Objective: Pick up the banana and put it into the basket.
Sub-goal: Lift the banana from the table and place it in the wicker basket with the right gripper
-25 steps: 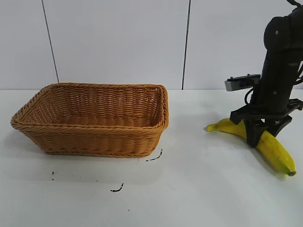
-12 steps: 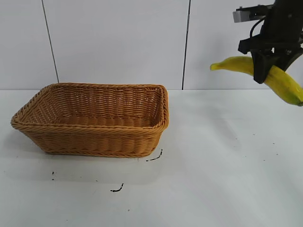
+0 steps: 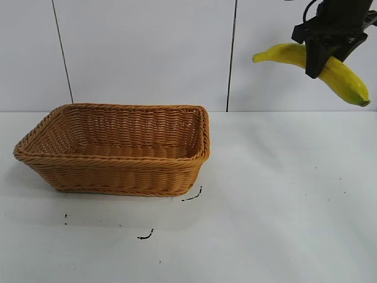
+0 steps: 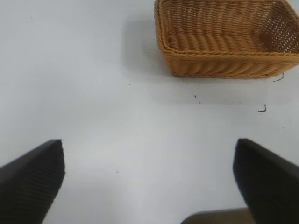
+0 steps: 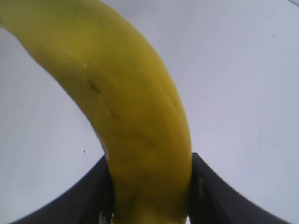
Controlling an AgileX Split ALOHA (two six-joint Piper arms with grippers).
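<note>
Right gripper (image 3: pixel 323 58) pinching banana (image 3: pixel 347 82) mid-length, high above table, right of basket (image 3: pixel 118 171)

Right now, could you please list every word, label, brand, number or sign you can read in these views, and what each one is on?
None: no readable text anywhere.
banana, in the right gripper: no sticker visible.
basket: plain wicker.
table: only small black scuff marks, not letters.

A yellow banana (image 3: pixel 344 79), greenish at its tip, above a white table (image 3: pixel 283 206); at 9 o'clock, a tan-orange woven basket (image 3: pixel 118 150). Black gripper fingers (image 3: pixel 315 59) clamp it.
</note>
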